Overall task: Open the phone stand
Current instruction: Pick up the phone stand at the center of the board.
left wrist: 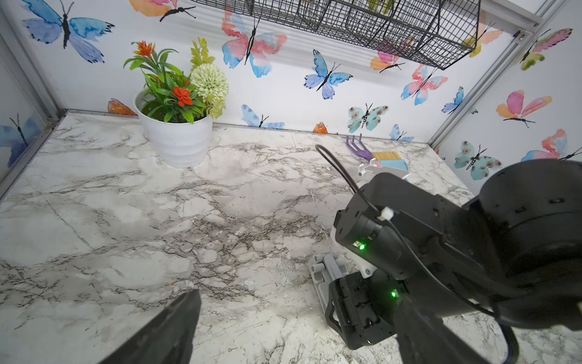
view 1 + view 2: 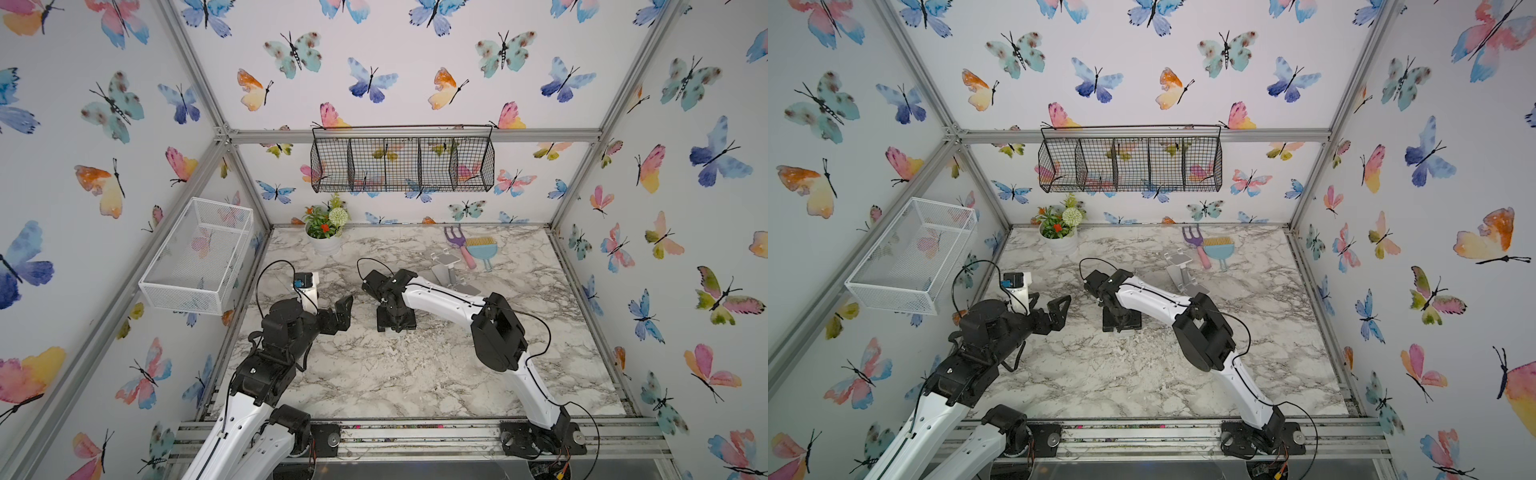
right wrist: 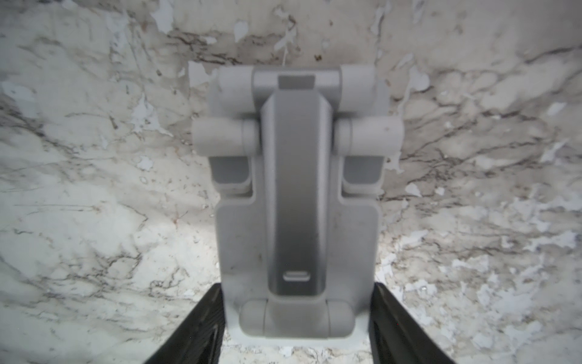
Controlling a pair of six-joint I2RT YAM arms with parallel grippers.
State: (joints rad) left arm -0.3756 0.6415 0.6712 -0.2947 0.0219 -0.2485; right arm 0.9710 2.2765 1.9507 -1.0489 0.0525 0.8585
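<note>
A marble table [image 2: 415, 374] takes up the floor of the enclosure. Over its middle, the right gripper [image 2: 394, 322] points straight down. Its fingers [image 3: 201, 327] are pressed against both side edges of the grey stand [image 3: 296, 195] at one end. The stand lies folded flat on the table. The left gripper [image 2: 1049, 306] hovers near it, jaws spread wide apart.

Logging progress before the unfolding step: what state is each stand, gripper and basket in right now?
folded phone stand: folded flat, gripped at one end.
second stand: unfolded, standing upright.
right gripper: fingers closed on the folded phone stand's sides.
left gripper: open, empty.
black wire basket: empty.
white basket: empty.
</note>
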